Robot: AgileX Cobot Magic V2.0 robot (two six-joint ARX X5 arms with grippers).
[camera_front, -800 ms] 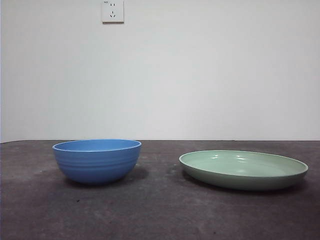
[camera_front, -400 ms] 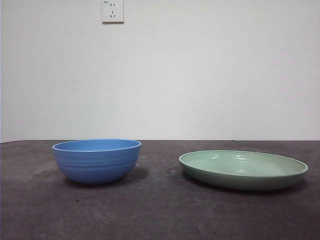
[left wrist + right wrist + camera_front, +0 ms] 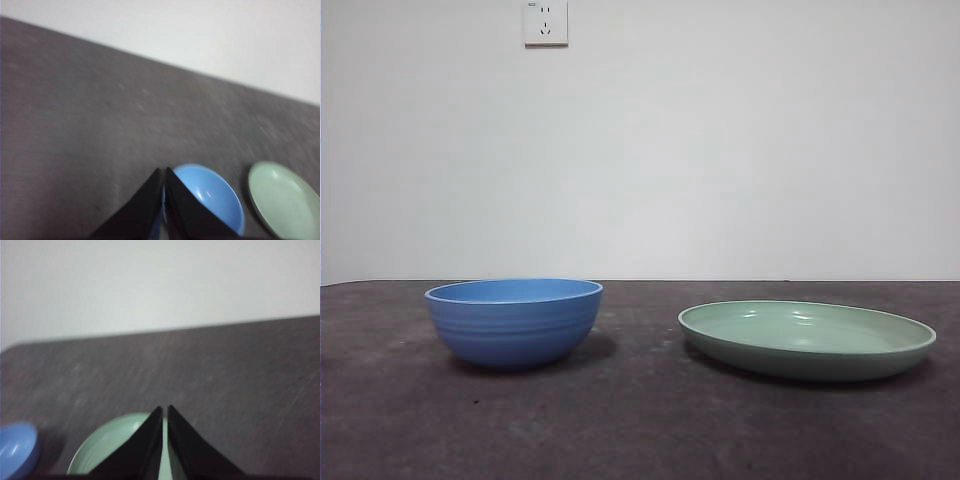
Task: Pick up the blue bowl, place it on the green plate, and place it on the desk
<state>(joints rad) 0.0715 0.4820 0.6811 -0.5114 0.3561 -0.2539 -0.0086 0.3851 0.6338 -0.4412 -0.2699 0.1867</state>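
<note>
The blue bowl (image 3: 514,321) stands upright on the desk (image 3: 620,420) at the left, with faint ridges on its wall. The green plate (image 3: 807,339) lies flat on the desk to its right, a gap between them. Neither arm shows in the front view. In the left wrist view my left gripper (image 3: 164,171) is shut, empty, high above the blue bowl (image 3: 210,192), with the green plate (image 3: 287,200) beside it. In the right wrist view my right gripper (image 3: 164,409) is shut, empty, high above the green plate (image 3: 110,447); the blue bowl (image 3: 17,450) shows at the edge.
A white wall rises behind the desk, with a wall socket (image 3: 545,22) high on it. The desk's far edge runs well behind both dishes.
</note>
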